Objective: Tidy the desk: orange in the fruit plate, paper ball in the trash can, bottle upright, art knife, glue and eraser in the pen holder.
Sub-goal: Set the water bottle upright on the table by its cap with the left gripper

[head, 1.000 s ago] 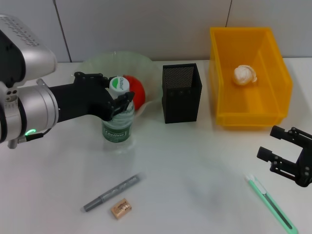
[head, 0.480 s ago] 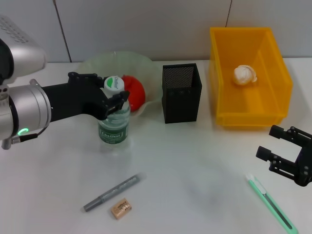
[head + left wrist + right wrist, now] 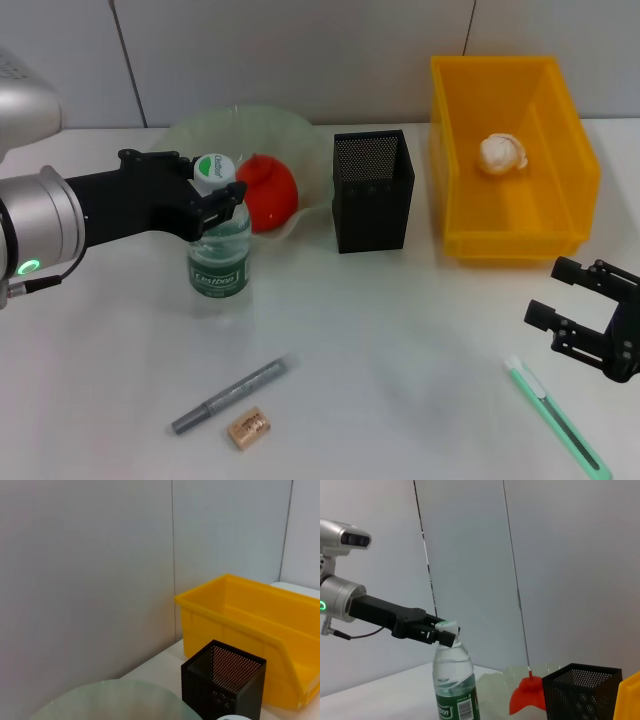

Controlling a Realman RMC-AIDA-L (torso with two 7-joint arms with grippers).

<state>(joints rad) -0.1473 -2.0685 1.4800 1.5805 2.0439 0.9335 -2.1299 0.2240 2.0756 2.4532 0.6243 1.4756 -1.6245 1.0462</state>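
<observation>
**Left gripper clamping the bottle's neck while the right arm is waiting near the art knife**

Starting on the left of the head view, we are seeing our left gripper (image 3: 205, 195) reaching in from the side and clenching the neck of the water bottle (image 3: 217, 262) just under its white-and-green cap (image 3: 213, 168). The bottle is standing upright on the white desk (image 3: 400, 340), directly in front of the pale green fruit plate (image 3: 200, 135). From the right wrist view the same grip is showing: black fingers (image 3: 436, 633) closing on the neck right under the cap, with the bottle vertical.

Lying on the plate, just right of the bottle, is the orange (image 3: 268, 192). Nearer to us on the desk, the grey glue stick (image 3: 229, 395) is lying diagonally, and the tan eraser (image 3: 249, 427) is sitting just beside its lower end.

Moving rightward, the black mesh pen holder (image 3: 372, 190) is standing upright between the plate and the yellow trash can (image 3: 560, 150), which is holding the crumpled paper ball (image 3: 501, 154).

At the far right, our right gripper (image 3: 572, 318) is hovering above the desk with its jaws spread and holding nothing. The green art knife (image 3: 556, 416) is lying flat near it, apart from the fingers.
</observation>
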